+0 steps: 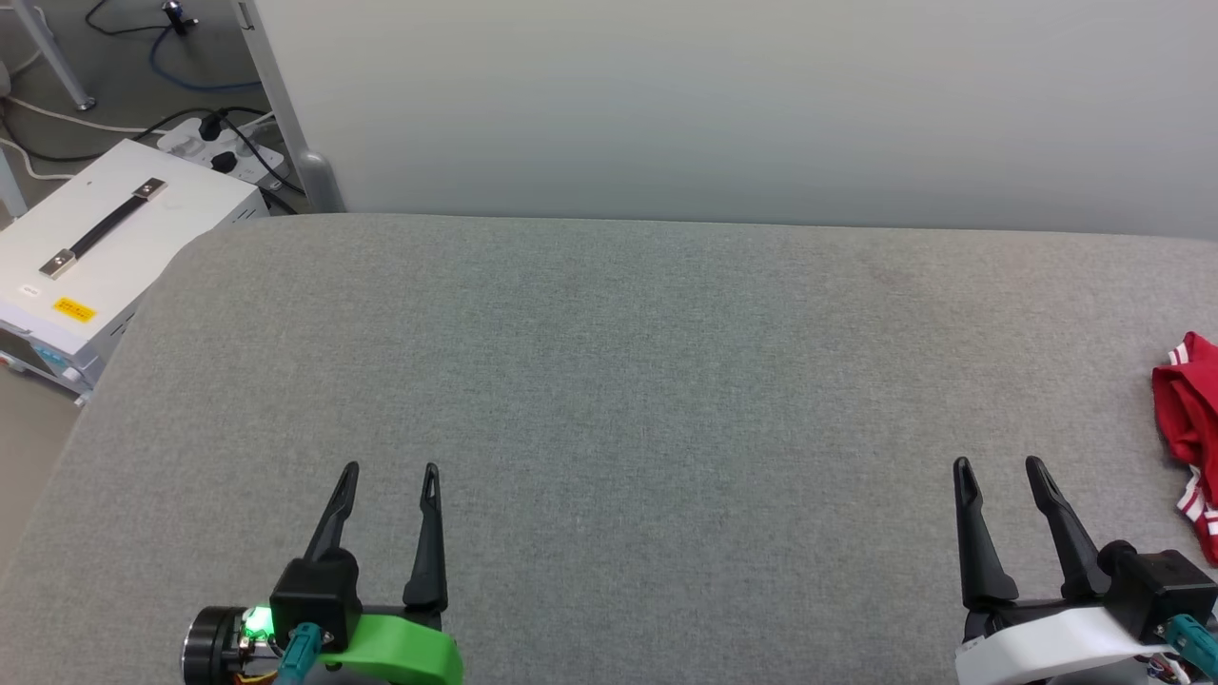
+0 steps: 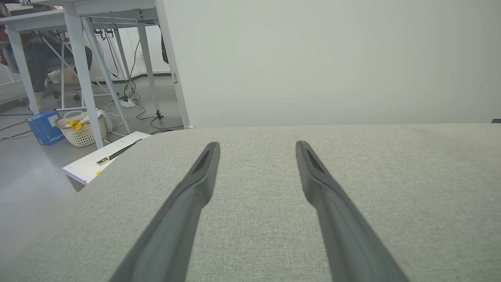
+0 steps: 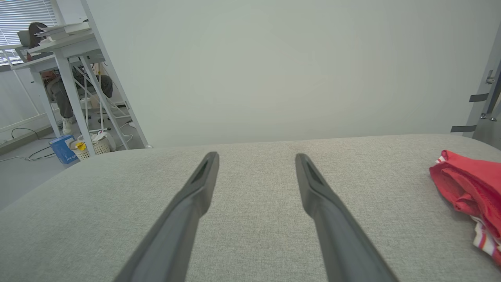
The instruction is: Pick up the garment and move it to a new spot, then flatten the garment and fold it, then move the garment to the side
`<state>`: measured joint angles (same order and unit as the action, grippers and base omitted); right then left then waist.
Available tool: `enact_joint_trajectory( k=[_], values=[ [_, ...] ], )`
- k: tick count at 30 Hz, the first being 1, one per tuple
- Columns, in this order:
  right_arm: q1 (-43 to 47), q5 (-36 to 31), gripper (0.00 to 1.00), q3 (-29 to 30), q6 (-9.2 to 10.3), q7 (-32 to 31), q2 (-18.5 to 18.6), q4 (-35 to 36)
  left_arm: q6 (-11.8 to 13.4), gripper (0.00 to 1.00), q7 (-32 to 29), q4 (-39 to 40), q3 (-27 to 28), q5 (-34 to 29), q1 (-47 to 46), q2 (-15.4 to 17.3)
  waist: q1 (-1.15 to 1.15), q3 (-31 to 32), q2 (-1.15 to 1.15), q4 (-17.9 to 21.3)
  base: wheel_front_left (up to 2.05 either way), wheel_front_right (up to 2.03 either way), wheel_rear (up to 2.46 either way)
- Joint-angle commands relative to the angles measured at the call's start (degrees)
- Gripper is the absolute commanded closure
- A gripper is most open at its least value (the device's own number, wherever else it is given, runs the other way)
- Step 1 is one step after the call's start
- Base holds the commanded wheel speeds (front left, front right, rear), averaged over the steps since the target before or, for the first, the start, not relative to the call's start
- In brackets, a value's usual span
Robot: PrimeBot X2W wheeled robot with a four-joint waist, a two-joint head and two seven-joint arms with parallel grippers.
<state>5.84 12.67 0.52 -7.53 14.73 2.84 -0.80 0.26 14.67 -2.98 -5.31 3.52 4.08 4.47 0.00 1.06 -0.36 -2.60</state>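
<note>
Seen on grey padded table: garment at far right edge, bunched in a compact red heap with white-and-red striped trim showing, partly cut off by the head view's border. Hard to tell whether loosely folded or merely crumpled. Left gripper low at near left, fingers spread wide, nothing between them, plain grey surface ahead. Right gripper low at near right, fingers likewise spread and holding nothing, near the garment but apart from it, garment off to its right. Step in hand: not settled by this scene. Fits either the garment waiting in a heap to be lifted to a new spot, or the garment folded small and set aside with both arms at rest. Hence no next move named; worth noting only the right gripper as the closer of the two. Count: one garment, two grippers, four dark fingers, one table, one white case with black handle on the floor beyond the table's left corner.
</note>
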Motion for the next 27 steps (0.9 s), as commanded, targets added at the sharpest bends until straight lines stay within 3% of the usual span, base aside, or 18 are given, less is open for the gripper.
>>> enact_joint_trajectory(
  k=[1,2,27],
  values=[
    [0.5,0.4,0.00,-0.1,0.04,0.3,0.0,-0.2,-0.2,0.00,0.3,-0.2,0.1,0.2,1.1,-0.3,0.00,0.0,0.36,0.1,0.00,0.00,0.00],
    [0.0,0.1,1.00,0.0,0.00,0.0,0.0,0.0,-0.1,1.00,0.0,-0.1,0.1,0.0,0.0,-0.1,0.00,0.0,0.00,0.1,0.00,0.00,0.00],
    [-1.0,-2.2,1.00,-0.1,0.00,-2.6,0.0,0.1,-0.1,1.00,-2.6,0.4,0.9,-0.6,-0.7,-0.3,0.00,-0.2,0.06,0.5,0.00,0.00,0.00]
  ],
)
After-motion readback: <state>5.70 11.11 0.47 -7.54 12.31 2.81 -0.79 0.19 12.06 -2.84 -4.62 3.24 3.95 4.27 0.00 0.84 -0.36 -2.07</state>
